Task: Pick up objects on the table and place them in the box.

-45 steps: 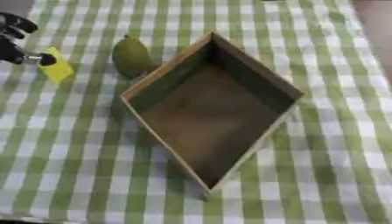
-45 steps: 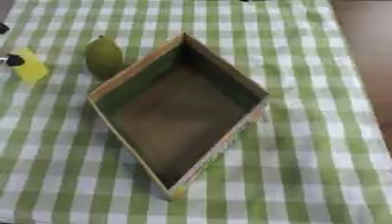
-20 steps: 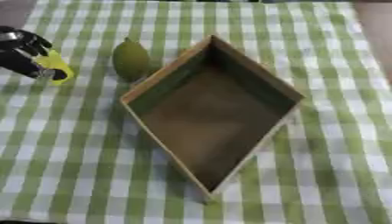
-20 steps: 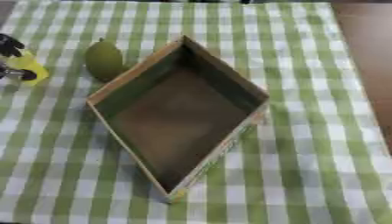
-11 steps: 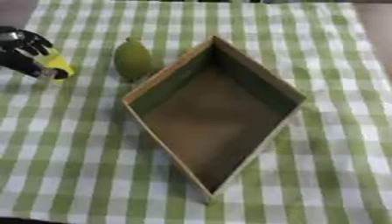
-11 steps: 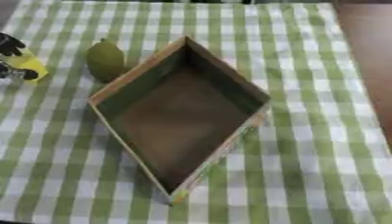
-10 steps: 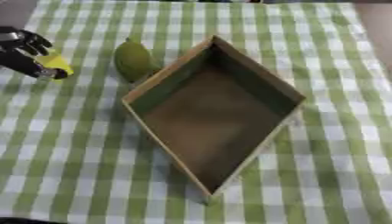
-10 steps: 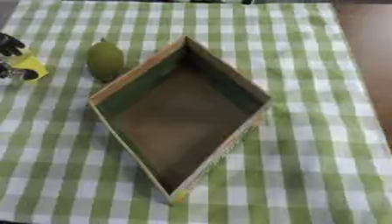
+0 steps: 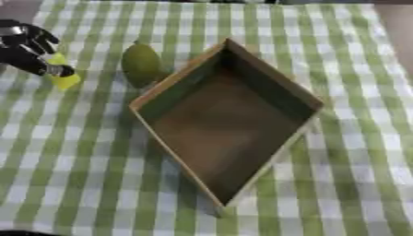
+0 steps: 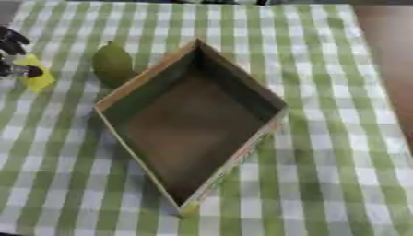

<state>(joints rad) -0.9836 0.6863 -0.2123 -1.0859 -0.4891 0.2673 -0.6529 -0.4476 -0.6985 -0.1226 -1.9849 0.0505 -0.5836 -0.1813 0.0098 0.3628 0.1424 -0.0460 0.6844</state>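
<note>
The box (image 9: 226,124) sits in the middle of the green-and-white checked tablecloth (image 9: 355,152), turned so that one corner points toward us and the opposite corner points to the far edge. We see it open at the top, with thin brown walls and a dull brown floor, and nothing lying inside it.

Just beside the box's far-left wall we find a green pear-shaped fruit (image 9: 141,64), its narrow end pointing away from us; it lies close against that wall, though we cannot tell whether the two touch.

Farther left of the box, well apart from it and beyond the fruit, a small yellow object (image 9: 63,77) rests on the cloth. Our left hand (image 9: 24,46) comes in from the left edge there, black with silver at the joints. Its fingers (image 9: 44,39) are curled and spread over the yellow object, and a lower digit reaches across the object's middle, so we read the hand as closing around it. In the right eye view the same hand shows only partly at the left edge, with the yellow object partly under its lower digit.

To the right of the box the cloth ends, and a brown table surface (image 10: 387,55) shows past its edge.
</note>
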